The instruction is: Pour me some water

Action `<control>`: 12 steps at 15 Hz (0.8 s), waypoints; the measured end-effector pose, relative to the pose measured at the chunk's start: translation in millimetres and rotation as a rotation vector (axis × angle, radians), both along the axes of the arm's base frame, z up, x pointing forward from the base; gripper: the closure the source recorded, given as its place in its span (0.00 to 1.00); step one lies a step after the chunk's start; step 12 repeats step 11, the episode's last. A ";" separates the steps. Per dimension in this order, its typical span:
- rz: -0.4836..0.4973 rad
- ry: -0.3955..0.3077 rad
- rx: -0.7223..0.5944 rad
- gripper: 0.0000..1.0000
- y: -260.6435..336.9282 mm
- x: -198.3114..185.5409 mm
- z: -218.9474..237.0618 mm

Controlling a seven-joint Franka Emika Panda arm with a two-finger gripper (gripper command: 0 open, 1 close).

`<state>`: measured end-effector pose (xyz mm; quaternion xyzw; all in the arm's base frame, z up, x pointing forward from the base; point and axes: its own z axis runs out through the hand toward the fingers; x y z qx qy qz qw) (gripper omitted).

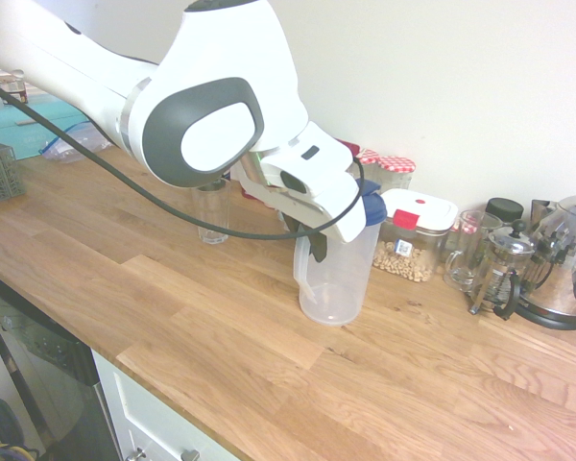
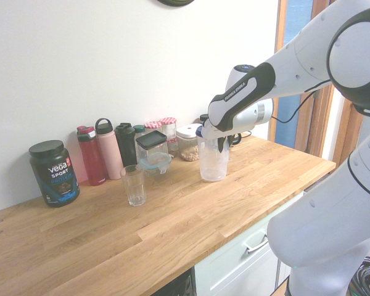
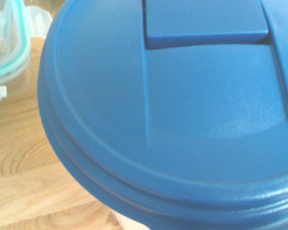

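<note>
The blue lid (image 3: 173,110) fills the wrist view from close by, with a raised rectangular flap (image 3: 206,21) at one edge. It caps a clear plastic jug (image 1: 338,274) standing upright on the wooden counter (image 1: 221,336), out in front of the row of things along the wall. The gripper (image 1: 319,242) is down at the jug's handle side, one dark finger showing against the plastic; whether it pinches the handle cannot be told. An empty drinking glass (image 2: 134,185) stands apart from the jug, nearer the bottles. Just behind the jug sit a white-lidded container (image 1: 415,235) with a red tab, holding pale nuts or beans, and jars with red gingham lids (image 1: 396,165). Further along are a French press (image 1: 499,274) and a steel kettle (image 1: 568,259). By the wall stand red, pink and dark bottles (image 2: 108,150) and a black tub (image 2: 53,172) reading "Vega Sport". The arm's wrist carries the words "Franka Emika".
</note>
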<state>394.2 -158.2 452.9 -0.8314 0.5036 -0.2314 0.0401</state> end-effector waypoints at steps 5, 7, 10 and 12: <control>0.013 -0.003 -0.013 0.00 -0.6 1.3 -0.9; 0.021 -0.003 -0.019 0.00 2.1 2.4 -0.3; 0.065 0.095 -0.018 0.00 11.4 -6.1 -0.6; 0.097 0.160 -0.007 0.00 15.9 -15.2 0.7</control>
